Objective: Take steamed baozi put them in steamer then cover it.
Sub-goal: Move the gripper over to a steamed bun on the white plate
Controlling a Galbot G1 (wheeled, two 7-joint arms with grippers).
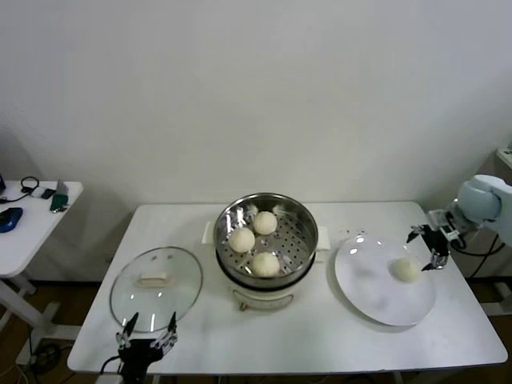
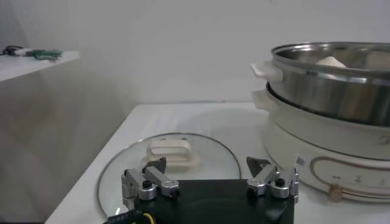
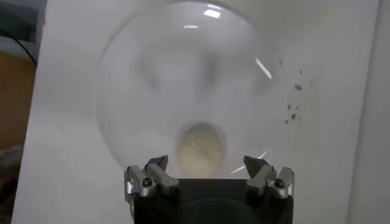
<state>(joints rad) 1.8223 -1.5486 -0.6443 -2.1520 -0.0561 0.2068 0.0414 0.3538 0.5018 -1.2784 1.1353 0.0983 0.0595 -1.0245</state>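
Note:
Three baozi [image 1: 255,240] lie in the shiny steamer [image 1: 302,220], which stands on its cream pot base in the middle of the table. A fourth baozi [image 1: 406,270] lies on the white plate [image 1: 376,288] to the right. My right gripper [image 1: 426,246] is open, just right of and above that bun; in the right wrist view its jaws stand wide either side of the baozi [image 3: 201,148]. The glass cover [image 1: 157,278] lies flat to the left of the steamer. My left gripper [image 1: 149,334] is open at the table's front edge, close before the cover [image 2: 173,153].
A small white side table [image 1: 32,216] with dark gadgets stands at the far left. The steamer's side handle [image 2: 267,70] juts toward the cover in the left wrist view. Small dark specks [image 3: 294,108] lie on the table beside the plate.

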